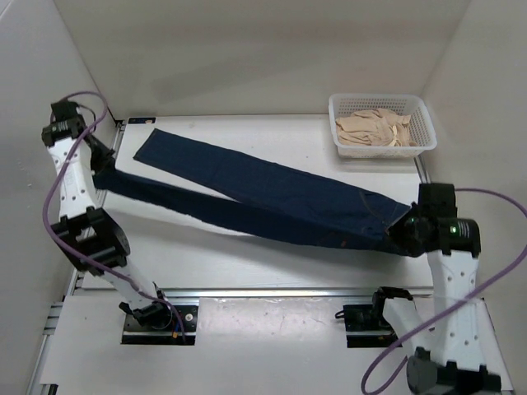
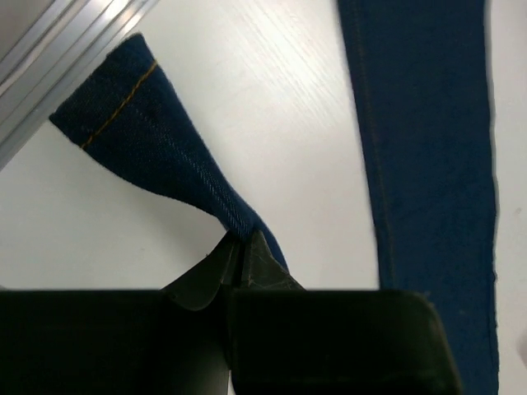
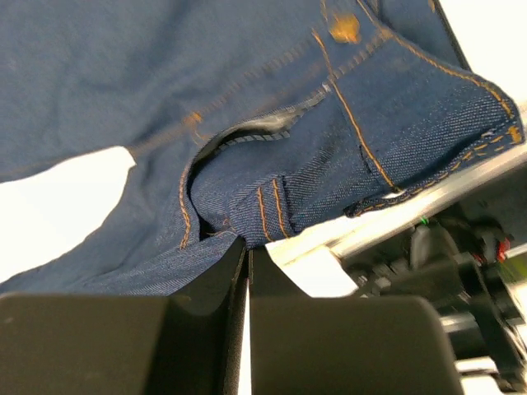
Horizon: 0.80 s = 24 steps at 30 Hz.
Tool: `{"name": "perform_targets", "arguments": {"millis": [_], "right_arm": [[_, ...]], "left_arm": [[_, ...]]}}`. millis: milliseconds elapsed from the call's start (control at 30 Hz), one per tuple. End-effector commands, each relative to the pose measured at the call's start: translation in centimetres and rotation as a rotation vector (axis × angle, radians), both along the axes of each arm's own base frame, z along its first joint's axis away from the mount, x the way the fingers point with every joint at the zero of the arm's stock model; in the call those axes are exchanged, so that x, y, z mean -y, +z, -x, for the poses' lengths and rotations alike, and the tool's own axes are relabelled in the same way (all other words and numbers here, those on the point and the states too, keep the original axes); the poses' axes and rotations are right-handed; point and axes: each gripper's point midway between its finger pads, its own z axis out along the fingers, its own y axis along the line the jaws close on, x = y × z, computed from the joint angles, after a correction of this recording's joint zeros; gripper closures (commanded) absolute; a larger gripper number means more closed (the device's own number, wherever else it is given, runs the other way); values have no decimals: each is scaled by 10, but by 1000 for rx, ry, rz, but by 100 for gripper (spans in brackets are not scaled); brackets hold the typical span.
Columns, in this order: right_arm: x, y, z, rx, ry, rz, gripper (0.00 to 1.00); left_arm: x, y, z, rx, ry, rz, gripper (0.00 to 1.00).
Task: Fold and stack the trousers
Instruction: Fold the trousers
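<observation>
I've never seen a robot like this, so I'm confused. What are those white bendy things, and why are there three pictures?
Those are two robot arms, the left arm and the right arm, bolted to a table. The big picture looks down from above. The other two come from little cameras on the wrists, so you see each claw up close. Long dark blue trousers lie stretched across the table. The left claw is pinched shut on the end of one leg, and the right claw is pinched shut at the waist end. In the far right corner sits a white basket with beige cloth in it.
</observation>
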Motion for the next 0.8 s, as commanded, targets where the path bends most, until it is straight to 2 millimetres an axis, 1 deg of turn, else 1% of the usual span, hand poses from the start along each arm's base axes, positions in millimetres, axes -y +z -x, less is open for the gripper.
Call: {"name": "perform_targets", "arguments": {"millis": [0, 33, 67, 100, 133, 200, 233, 267, 300, 333, 367, 400, 433, 500, 533, 567, 600, 667, 700, 733, 767], "right_arm": [[30, 30, -44, 107, -72, 136, 100], [33, 25, -55, 76, -76, 144, 100], [34, 25, -67, 88, -67, 151, 100], [37, 25, -75, 88, -54, 170, 100], [39, 20, -86, 60, -57, 178, 100], [49, 18, -102, 57, -59, 227, 100], [52, 13, -112, 39, -51, 242, 100], [53, 12, -121, 48, -35, 253, 100], [55, 16, -136, 88, -25, 265, 100], [57, 8, -146, 64, 6, 281, 100], [58, 12, -155, 75, 12, 287, 100], [58, 10, -161, 72, 13, 287, 100], [59, 1, -169, 46, 25, 290, 100], [62, -1, -178, 39, 29, 302, 100], [65, -11, -183, 12, 34, 315, 100], [65, -13, -187, 5, 35, 314, 100], [67, -17, -194, -5, 32, 321, 100], [70, -21, -201, -9, 36, 335, 100], [71, -25, -209, -14, 47, 341, 100], [73, -27, -212, -21, 43, 348, 100], [76, -30, -218, -18, 35, 362, 100]], "left_arm": [[-16, 31, -60, 115, -56, -110, 90], [-14, 28, -70, 99, -65, -117, 90], [-9, 20, -71, 46, -76, -106, 90], [-5, 16, -79, 24, -87, -108, 90], [-1, 9, -98, 21, -97, -110, 90], [5, 0, -113, 21, -105, -102, 90], [10, 3, -128, 61, -105, -105, 90], [10, -13, -138, 49, -115, -86, 90], [12, -18, -147, 62, -127, -70, 90], [20, -23, -157, 67, -139, -56, 90], [23, -28, -172, 79, -151, -59, 90], [20, -30, -177, 78, -146, -68, 90], [19, -31, -181, 83, -138, -64, 90], [14, -25, -189, 117, -119, -86, 90], [13, -23, -193, 133, -119, -91, 90], [13, -25, -194, 134, -119, -91, 90], [11, -23, -199, 153, -118, -97, 90], [11, -21, -201, 166, -118, -101, 90], [13, -19, -204, 180, -125, -94, 90], [13, -20, -212, 204, -133, -90, 90], [18, -21, -216, 210, -155, -99, 90]]}}
